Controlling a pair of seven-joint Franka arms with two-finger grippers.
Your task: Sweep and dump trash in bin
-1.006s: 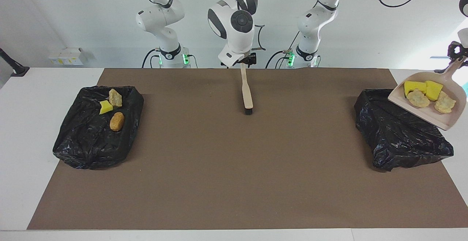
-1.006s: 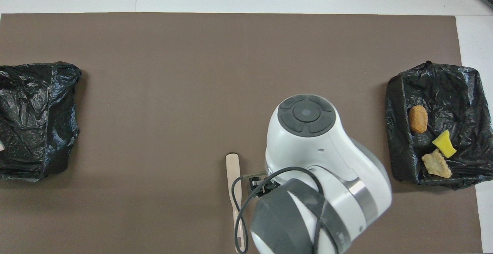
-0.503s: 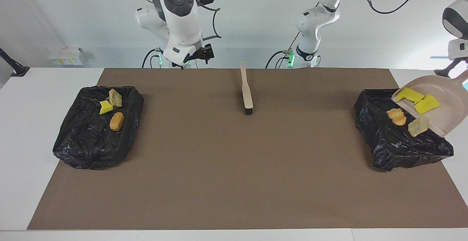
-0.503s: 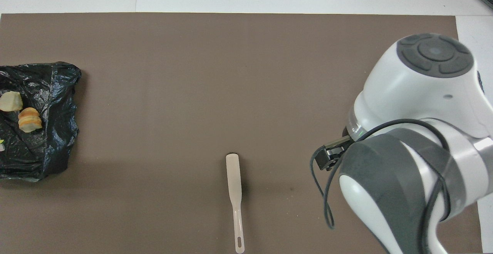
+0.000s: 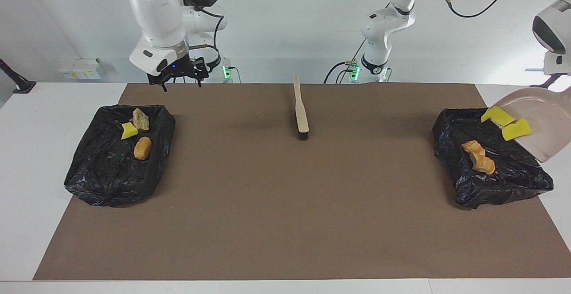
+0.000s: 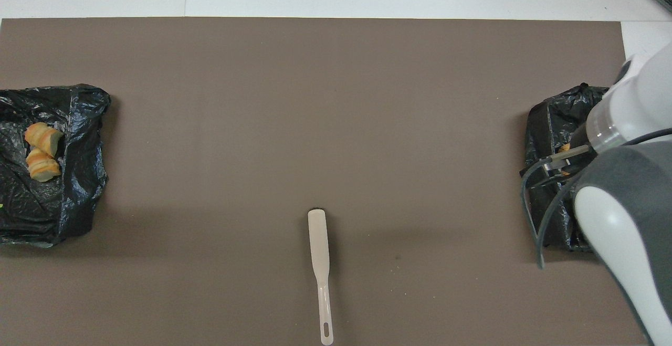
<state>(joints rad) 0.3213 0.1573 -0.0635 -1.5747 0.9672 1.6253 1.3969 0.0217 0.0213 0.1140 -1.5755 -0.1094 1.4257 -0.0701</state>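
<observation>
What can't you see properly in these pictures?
- Left gripper: out of view in both; the facing view's edge cuts the dustpan off, so its handle and grip are hidden.
- Bin at the right arm's end: in the overhead view the right arm covers most of it and its trash.
- Two yellow sponge chunks: at the dustpan's lip in the facing view; whether they still rest on it can't be told.
</observation>
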